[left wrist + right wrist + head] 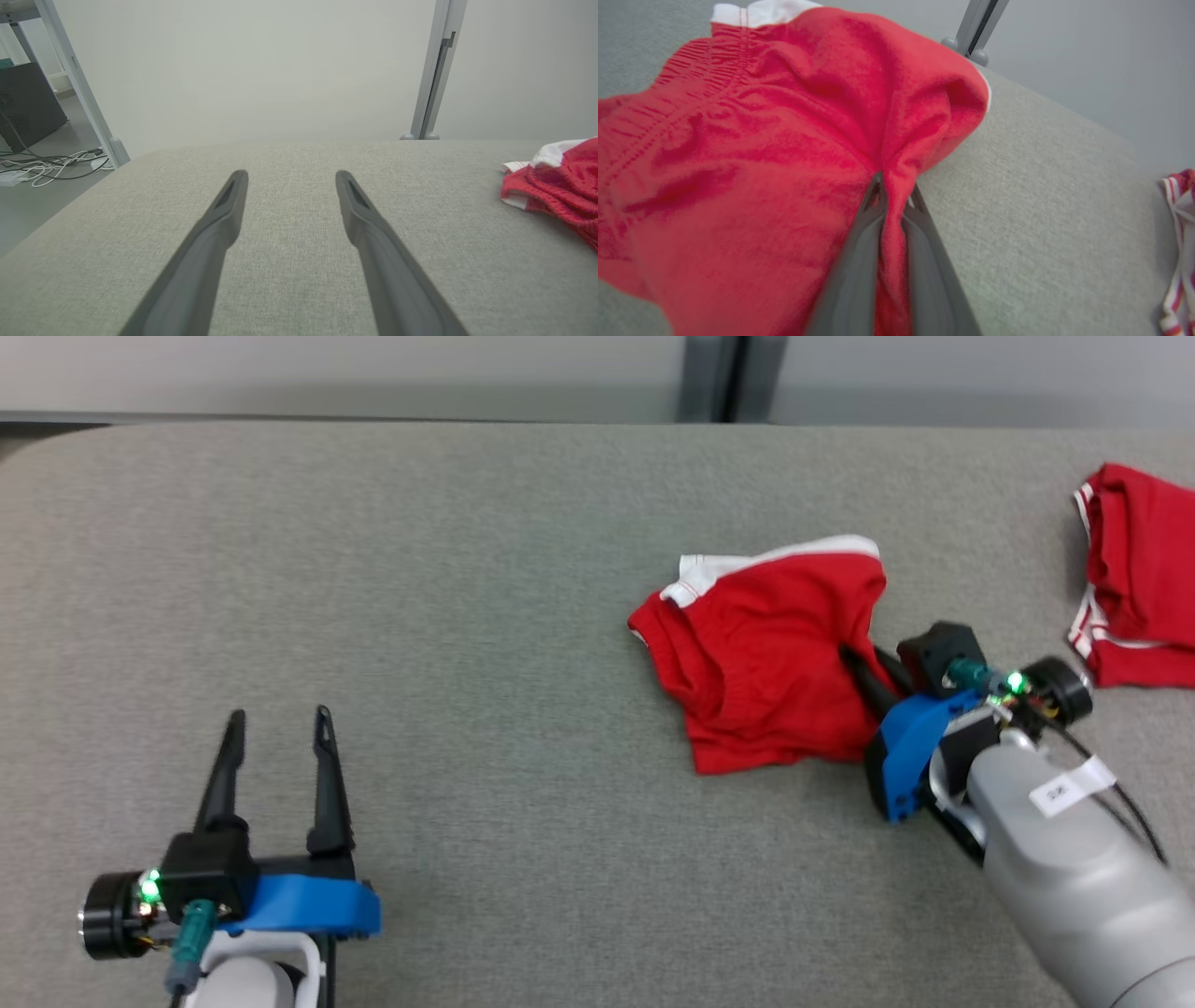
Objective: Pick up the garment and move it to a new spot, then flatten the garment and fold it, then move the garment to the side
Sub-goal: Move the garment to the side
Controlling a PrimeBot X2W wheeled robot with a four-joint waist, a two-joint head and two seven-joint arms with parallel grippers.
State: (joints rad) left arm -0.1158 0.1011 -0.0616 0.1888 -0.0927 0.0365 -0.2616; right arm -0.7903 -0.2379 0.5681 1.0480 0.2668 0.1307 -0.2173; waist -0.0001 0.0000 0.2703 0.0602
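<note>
**Right gripper pinched on garment**

Right gripper (894,186) is clamped on a fold at the right edge of the garment (766,653), with red fabric bunched between its fingers. The garment lies crumpled on the grey table (420,569), right of centre, white waistband on the far side. Left gripper (280,714) has its jaws wide apart and holds nothing, well above the table, well left of the garment. A second red piece (1139,579) lies at far right, apart.
</note>
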